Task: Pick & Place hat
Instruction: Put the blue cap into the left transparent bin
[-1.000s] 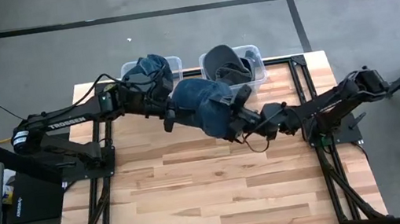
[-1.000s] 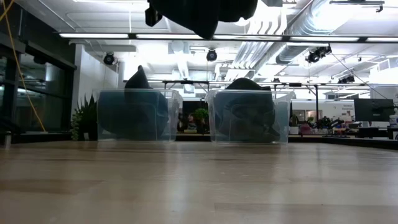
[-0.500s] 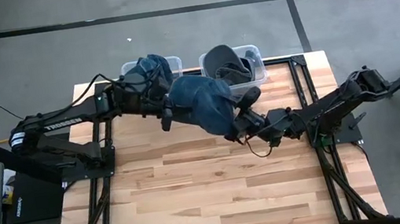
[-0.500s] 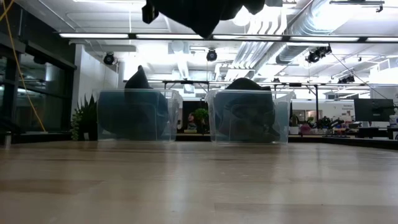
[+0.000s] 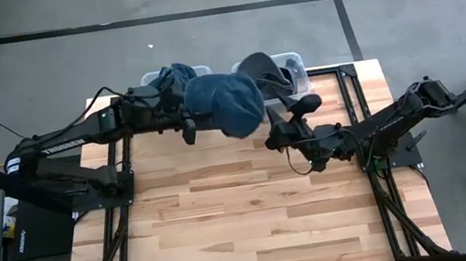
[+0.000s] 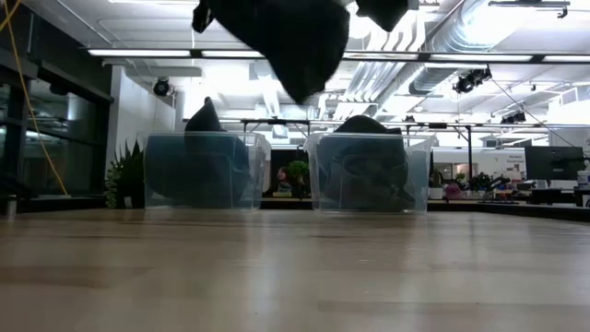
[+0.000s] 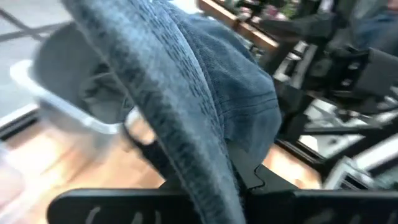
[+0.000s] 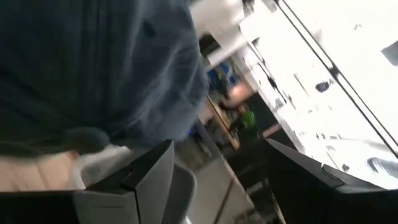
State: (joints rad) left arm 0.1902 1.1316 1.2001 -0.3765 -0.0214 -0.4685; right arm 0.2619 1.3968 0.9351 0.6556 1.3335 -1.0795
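Left pincer (image 5: pixel 188 126) clamps blue hat (image 5: pixel 224 104) aloft near table's (image 5: pixel 245 212) 12 o'clock edge; right pincer (image 5: pixel 290 120) gapes wide, at hat's 3 o'clock.

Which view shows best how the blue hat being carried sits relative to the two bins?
The high view: the blue hat hangs from the left hand, by the two bins. The low view shows only its dark underside above the table. The left wrist view fills with denim; the right wrist view shows blurred fabric.

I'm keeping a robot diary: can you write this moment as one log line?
left claw: shut on denim hat | right claw: open, hat released | hat above table
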